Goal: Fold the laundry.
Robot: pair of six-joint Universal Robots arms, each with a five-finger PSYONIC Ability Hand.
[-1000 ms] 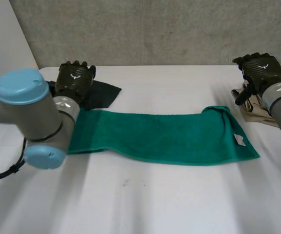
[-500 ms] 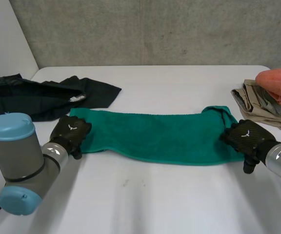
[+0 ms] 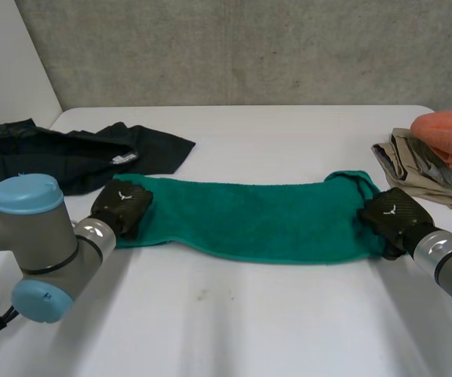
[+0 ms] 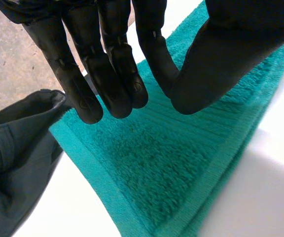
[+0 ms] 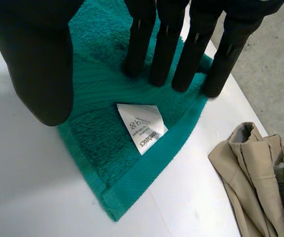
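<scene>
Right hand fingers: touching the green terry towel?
Touching. Right wrist view: straight fingers of the right hand press into the green terry towel beside its white care label.

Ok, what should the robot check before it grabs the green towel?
1. Left hand over the green towel's left end: ok.
2. Right hand over its right end, fingertips on the cloth: ok.
3. Hands pinching the towel: not ok, both open.
4. Towel free of the black clothes: cannot tell, they lie right beside its left end.
5. Bare table in front for folding: ok.
</scene>
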